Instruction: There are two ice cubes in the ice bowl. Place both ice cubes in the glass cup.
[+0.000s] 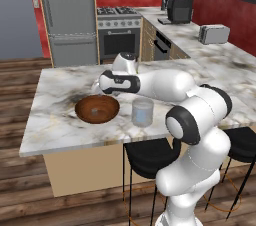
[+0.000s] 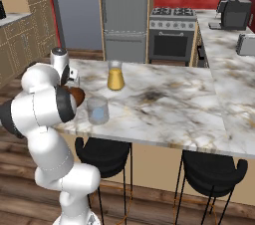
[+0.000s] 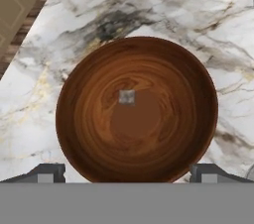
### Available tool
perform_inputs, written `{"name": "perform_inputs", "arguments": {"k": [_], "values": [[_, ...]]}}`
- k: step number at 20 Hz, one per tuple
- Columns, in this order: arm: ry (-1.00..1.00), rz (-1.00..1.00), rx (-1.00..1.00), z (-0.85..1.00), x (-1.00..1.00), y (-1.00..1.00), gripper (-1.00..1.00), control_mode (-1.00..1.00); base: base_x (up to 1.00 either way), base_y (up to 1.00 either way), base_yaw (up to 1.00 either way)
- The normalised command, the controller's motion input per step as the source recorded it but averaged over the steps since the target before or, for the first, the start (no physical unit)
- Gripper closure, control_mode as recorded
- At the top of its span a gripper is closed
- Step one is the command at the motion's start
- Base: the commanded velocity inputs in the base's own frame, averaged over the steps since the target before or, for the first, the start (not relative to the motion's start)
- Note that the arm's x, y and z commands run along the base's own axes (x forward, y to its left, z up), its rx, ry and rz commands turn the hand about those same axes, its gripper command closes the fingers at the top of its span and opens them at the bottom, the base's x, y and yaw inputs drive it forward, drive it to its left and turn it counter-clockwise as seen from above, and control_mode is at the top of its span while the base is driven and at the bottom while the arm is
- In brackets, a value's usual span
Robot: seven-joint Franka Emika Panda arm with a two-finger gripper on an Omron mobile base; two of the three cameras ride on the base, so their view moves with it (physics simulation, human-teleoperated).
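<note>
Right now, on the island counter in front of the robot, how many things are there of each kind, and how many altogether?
Wooden bowl: 1
Ice cube that can be seen in the bowl: 1
Clear glass cup: 1
Pitcher of orange juice: 1
Total: 4. The cup looks bluish low down, but what it holds cannot be told.

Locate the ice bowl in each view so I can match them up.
Left base view: ice bowl left of centre on the marble counter, left of the glass cup.
Right base view: only its rim peeks out beside the arm, left of the cup.
Hand view: centre, seen from above.
Shared landmark: the cup.
</note>
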Motion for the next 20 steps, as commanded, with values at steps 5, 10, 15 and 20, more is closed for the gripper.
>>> {"name": "perform_inputs", "arguments": {"k": [5,10,15,20], "values": [[0.0,0.0,0.0,0.0,0.0,0.0,-1.0,-1.0,0.0,0.0,0.0],[0.0,0.0,0.0,-0.02,0.0,0.0,-1.0,-1.0,0.0,0.0,0.0],[0.0,0.0,0.0,-0.07,0.07,-0.01,-1.0,-1.0,0.0,0.0,0.0],[0.0,0.0,0.0,-0.02,0.03,0.01,-1.0,-1.0,0.0,0.0,0.0]]}}
